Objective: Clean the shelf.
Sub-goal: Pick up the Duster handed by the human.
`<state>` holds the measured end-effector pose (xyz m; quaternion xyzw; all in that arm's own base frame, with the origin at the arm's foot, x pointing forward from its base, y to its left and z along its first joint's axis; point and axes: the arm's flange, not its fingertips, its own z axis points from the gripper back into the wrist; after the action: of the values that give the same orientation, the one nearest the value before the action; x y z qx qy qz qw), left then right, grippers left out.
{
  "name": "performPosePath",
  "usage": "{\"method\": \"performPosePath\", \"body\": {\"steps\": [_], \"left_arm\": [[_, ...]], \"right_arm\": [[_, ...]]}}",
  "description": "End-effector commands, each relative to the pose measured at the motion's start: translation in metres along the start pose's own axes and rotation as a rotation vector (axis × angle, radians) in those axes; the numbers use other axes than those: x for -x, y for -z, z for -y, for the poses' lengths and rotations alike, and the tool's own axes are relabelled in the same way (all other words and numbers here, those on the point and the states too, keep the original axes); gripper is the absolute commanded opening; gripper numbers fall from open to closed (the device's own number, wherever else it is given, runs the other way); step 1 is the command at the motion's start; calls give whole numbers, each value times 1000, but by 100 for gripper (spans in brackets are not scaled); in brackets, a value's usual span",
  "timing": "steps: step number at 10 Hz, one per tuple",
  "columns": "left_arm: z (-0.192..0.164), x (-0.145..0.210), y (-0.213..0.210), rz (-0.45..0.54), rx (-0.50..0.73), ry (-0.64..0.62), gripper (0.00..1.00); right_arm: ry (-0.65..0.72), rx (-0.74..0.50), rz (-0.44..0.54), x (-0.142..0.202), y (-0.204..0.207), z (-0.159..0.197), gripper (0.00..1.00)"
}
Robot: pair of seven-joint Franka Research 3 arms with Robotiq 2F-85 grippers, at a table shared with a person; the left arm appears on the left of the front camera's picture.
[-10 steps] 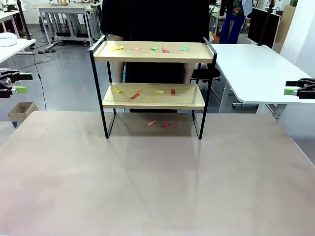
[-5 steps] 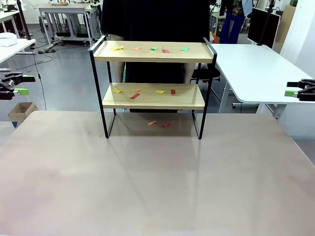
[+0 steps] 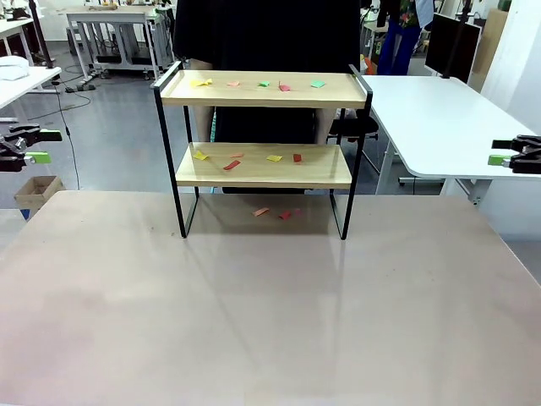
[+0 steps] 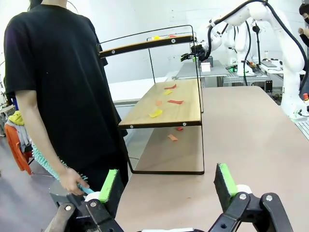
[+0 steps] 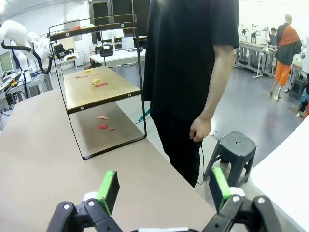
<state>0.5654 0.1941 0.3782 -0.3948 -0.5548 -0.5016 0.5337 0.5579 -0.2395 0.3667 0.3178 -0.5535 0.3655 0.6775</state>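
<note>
Well apart, end effectors open, flanking shelf

Left gripper and right gripper hover, jaws spread.

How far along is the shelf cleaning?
Done: nothing. Coloured scraps lie on both boards of the shelf and on the table beneath. In hand: nothing; left claw and right claw hang open at the sides. The person holds a teal brush. Left: all clearing.

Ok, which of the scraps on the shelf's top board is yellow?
The yellow scrap at the left end of the top board of the shelf; the other scraps along it are orange, green, red and green.
</note>
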Motion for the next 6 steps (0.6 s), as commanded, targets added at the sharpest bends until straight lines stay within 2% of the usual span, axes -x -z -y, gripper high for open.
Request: {"method": "performPosePath", "body": {"steps": [1,6], "left_arm": [[0,0,0,-1,-2,3,100],[0,0,0,-1,-2,3,100]], "right_arm": [[-1,1,2,-1,0,0,100],[-1,1,2,-1,0,0,100]]}}
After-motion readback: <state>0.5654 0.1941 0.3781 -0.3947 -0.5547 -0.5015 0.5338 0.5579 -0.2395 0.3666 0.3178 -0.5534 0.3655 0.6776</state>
